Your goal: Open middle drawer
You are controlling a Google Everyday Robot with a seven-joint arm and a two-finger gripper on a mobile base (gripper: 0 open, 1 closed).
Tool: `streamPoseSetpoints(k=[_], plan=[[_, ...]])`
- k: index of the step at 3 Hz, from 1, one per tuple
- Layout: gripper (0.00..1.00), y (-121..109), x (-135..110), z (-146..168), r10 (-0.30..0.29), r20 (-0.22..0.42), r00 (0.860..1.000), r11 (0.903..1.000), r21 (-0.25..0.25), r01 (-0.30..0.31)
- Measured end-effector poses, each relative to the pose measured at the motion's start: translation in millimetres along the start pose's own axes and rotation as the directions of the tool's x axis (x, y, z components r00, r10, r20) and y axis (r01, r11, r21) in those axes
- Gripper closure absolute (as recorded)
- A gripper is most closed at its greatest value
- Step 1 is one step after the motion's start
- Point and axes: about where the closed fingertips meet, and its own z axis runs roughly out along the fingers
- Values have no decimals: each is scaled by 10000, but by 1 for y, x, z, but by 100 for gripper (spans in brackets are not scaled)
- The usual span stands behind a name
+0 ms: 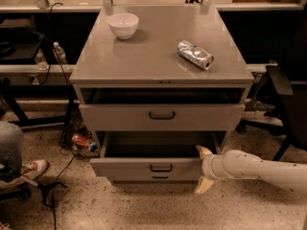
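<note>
You've got the mid drawer (129, 168) pulled well out under the top drawer (115, 118), dark inside showing, so task looks approx done; gripper (203, 169) sits at its right front corner, fingers (204, 152) spread wide, holding nothing, w/ only backing off left.

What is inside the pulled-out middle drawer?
Nothing shows in the dark exposed part of the middle drawer; its rear is covered by the drawer above. The tool sits at its front corner on the view's right, fingers spread.
</note>
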Motion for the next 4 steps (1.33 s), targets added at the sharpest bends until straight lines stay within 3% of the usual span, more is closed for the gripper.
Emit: streamPoseSetpoints(k=[1, 2, 3, 4], plan=[[3, 3, -1, 12, -418, -75, 9991, 9987, -288, 415], [26, 3, 0, 16, -529, -55, 9986, 9979, -370, 526], [56, 14, 12, 13, -36, 163, 9999, 9993, -359, 42], [78, 12, 10, 8, -36, 163, 9999, 9993, -359, 42]])
